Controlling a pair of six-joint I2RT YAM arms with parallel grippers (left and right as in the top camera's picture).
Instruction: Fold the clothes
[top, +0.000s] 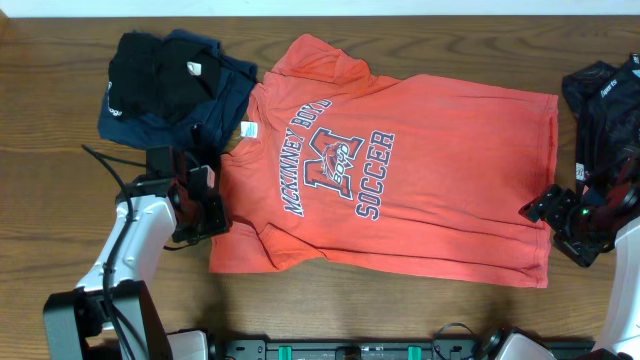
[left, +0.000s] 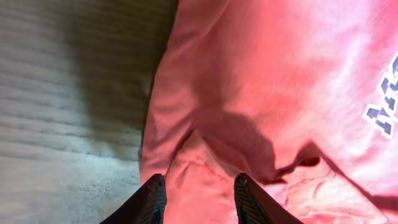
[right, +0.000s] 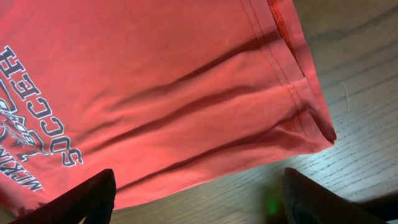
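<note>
Overhead, the shirt lies flat on the table, print up. Its long axis runs across from the collar on the left to the hem on the right, with dark clothes bunched at the far left. The left pincer sits at the near sleeve, jaws parted over the fabric but not clamped. The right pincer, spread wide and empty, hovers at the near hem corner. Each arm is nearer its own end.

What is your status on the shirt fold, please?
Left hand open at sleeve, right hand open at hem corner. T-shirt flat, unfolded. Dark garments at either end.
</note>
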